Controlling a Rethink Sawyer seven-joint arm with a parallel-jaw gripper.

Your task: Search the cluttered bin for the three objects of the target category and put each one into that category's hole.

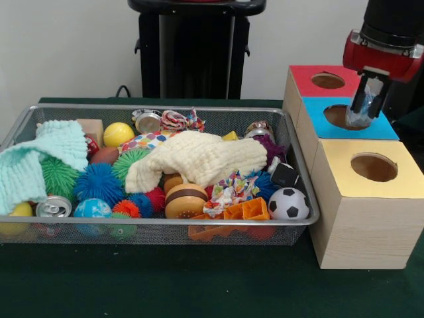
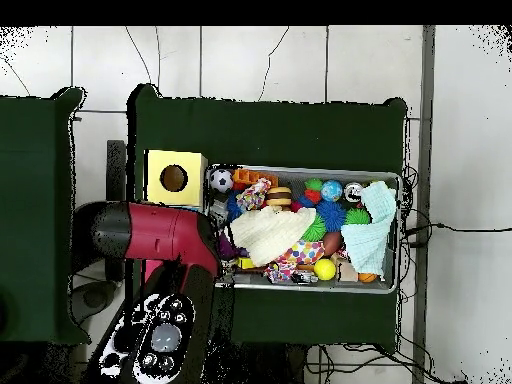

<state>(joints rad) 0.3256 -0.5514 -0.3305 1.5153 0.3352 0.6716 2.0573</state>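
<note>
Dark green cloth [image 1: 199, 285] fills the bottom of the front view, covering the table, and on it sits the wire mesh bin [image 1: 159, 228], crammed full. At the bin's lower right, a small black-and-white soccer ball [image 1: 288, 203] sits beside an orange plastic waffle-shaped block [image 1: 246, 211]. A toy burger [image 1: 185, 201] lies at centre front, a silver drinks can [image 1: 53, 207] at lower left. A cream knitted cloth [image 1: 199, 158] drapes across the middle of the heap, a mint green knitted cloth [image 1: 36, 162] hangs over the left rim, and spiky blue [image 1: 99, 182] and green [image 1: 58, 175] rubber balls lie between them. A yellow ball [image 1: 118, 134] sits toward the back.

Right of the bin stand three wooden boxes in a row, each with a round hole on top: the yellow-topped box [image 1: 361, 199] at front, the blue-topped box [image 1: 344, 119] behind it, the red-topped box [image 1: 321, 81] farthest up the frame.

Over at upper right, the red and black arm's gripper [image 1: 366, 109] hangs directly above the blue box's hole, tips at its rim. Something pale and glassy shows between the fingers, but I cannot tell what it is, or whether the jaws are clamped.

Behind, a plain pale wall and a black stand [image 1: 195, 50]. From overhead, white floor tiles [image 2: 250, 60] with trailing cables surround the green tables.
</note>
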